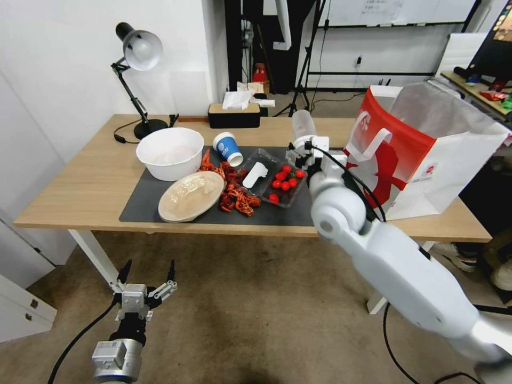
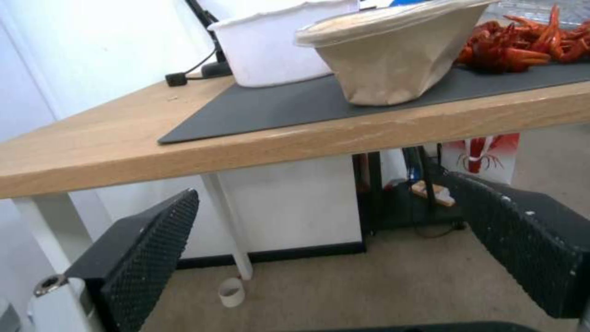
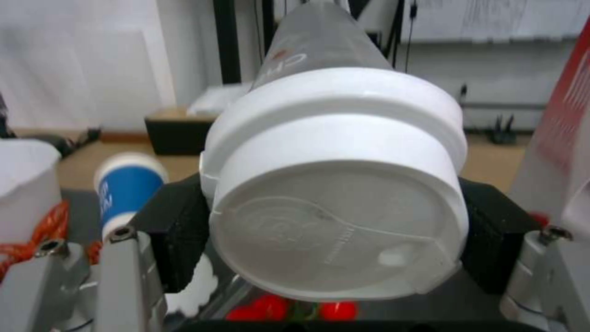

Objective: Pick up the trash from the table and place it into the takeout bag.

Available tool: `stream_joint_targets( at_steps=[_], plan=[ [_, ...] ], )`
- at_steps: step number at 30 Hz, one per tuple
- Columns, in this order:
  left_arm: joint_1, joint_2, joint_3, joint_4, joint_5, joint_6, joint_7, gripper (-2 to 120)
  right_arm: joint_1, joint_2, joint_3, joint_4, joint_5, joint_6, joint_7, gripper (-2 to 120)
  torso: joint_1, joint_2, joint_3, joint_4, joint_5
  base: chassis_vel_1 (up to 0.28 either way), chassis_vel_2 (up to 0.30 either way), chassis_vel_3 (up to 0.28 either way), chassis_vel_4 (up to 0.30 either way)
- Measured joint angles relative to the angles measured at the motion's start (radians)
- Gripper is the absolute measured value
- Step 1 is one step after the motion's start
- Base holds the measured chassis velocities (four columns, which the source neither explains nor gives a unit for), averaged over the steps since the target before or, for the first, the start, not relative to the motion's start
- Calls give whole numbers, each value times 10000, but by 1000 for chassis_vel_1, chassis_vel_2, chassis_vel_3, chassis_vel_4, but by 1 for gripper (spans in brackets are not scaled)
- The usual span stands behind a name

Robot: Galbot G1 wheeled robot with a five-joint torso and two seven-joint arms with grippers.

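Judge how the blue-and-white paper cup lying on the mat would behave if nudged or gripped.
The blue-and-white paper cup lies on its side, so a nudge would probably roll it, curving because it tapers. It looks empty, so likely light. Thin paper walls may crush under a firm claw squeeze.

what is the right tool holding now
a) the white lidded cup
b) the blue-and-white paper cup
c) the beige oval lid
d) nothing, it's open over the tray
a: the right tool is shut on the white lidded cup, its black pads pressing both sides of the lid, while the blue-and-white paper cup lies on the mat and the beige oval lid rests beside the bowl.
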Motion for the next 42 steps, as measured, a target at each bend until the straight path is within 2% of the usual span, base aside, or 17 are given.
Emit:
stream_joint_targets(
  at_steps=[3, 4, 7, 8, 13, 17, 20, 29, 31, 32, 34, 37, 42],
  plan=[
    [-7, -28, 16, 6, 14, 1, -1, 100, -278, -117, 307, 143, -454, 256, -467, 76, 0, 0, 0, -2, -2, 0, 0, 0, 0],
    [-15, -53, 33, 14, 32, 5, -2, 100, -546, -237, 684, 303, -1005, 766, -945, 76, 0, 0, 1, -2, 2, 0, 0, 0, 0],
    [-47, -76, 56, 42, 47, 10, -3, 100, -836, -464, 1325, 642, -1468, 1290, -1482, 76, 1, -1, 1, 0, 1, 0, 0, 0, 0],
    [-77, -76, 61, 85, 47, 10, -5, 100, -914, -754, 2007, 1002, -1557, 1479, -1450, 76, 2, 0, 1, 0, -5, 0, 0, 0, 0],
    [-100, -60, 87, 111, 42, 2, -7, 100, -793, -1470, 3002, 1064, -1391, 1337, -1056, 76, 1, 0, 1, -1, -3, 0, 0, 0, 0],
    [-103, -57, 109, 111, 36, -2, -8, 100, -727, -1809, 3278, 780, -1269, 1205, -830, 76, 2, -2, 2, 1, 2, 0, 0, 0, 0],
    [-57, -40, 128, 108, 35, -30, -8, 100, -635, -2101, 3589, 492, -832, 883, -156, 76, 2, -3, 2, 0, -1, 0, 0, 0, 0],
    [13, -14, 141, 33, 33, -50, -4, 100, -651, -2228, 3885, 187, -237, 552, 811, 76, 1, -3, 1, 1, -2, 0, 0, 0, 0],
    [33, -11, 145, -7, 32, -50, -2, 100, -724, -2237, 3916, 183, -186, 544, 821, 84, 2, -3, 2, 1, -3, 0, 0, 0, 0],
    [33, -11, 145, -7, 32, -50, -2, 100, -724, -2237, 3916, 183, -186, 544, 821, 84, 2, -3, 2, 1, -3, 0, 0, 0, 0],
    [65, -11, 147, -41, 31, -50, -1, 100, -770, -2223, 3937, 177, -185, 544, 837, 93, 2, -3, 1, 1, -2, 0, 0, 0, 0],
    [94, -4, 143, -58, 32, -50, 0, 100, -774, -2219, 3963, 176, -185, 544, 845, 100, 2, -3, 2, 0, -3, 0, 0, 0, 0],
    [146, -12, 142, -103, 33, -56, 2, 100, -767, -2222, 3963, 195, -185, 544, 847, 100, 1, -3, 1, 0, -3, 0, 0, 0, 0]
  ],
)
